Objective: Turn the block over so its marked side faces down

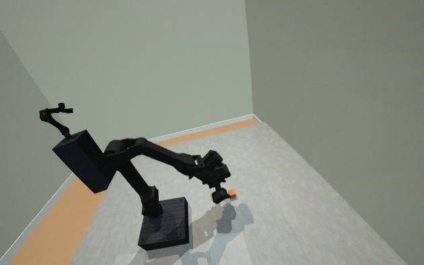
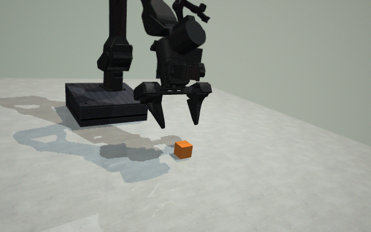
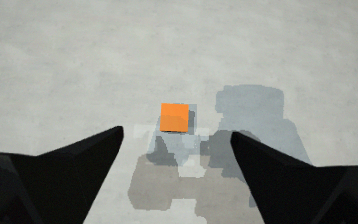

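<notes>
The orange block [image 1: 232, 194] [image 2: 183, 150] [image 3: 174, 117] rests flat on the grey table [image 1: 296, 208] [image 2: 265, 182] [image 3: 75, 60]. Its top and the sides seen in the exterior view are plain orange. In the wrist view a thin dark strip shows along its lower edge, on the side toward the arm's base; the rest of that side is hidden by the steep view. My gripper [image 2: 179, 126] [image 3: 178, 134] is open and empty. It points down, above the table and a little to the base side of the block. The fingertips are clear of the block.
The arm's dark base plate [image 1: 168, 223] [image 2: 113, 113] stands on the table behind the gripper in the exterior view. A dark pedestal [image 1: 79, 161] with a second small arm [image 1: 54, 122] stands farther off. Shadows of the arm fall around the block.
</notes>
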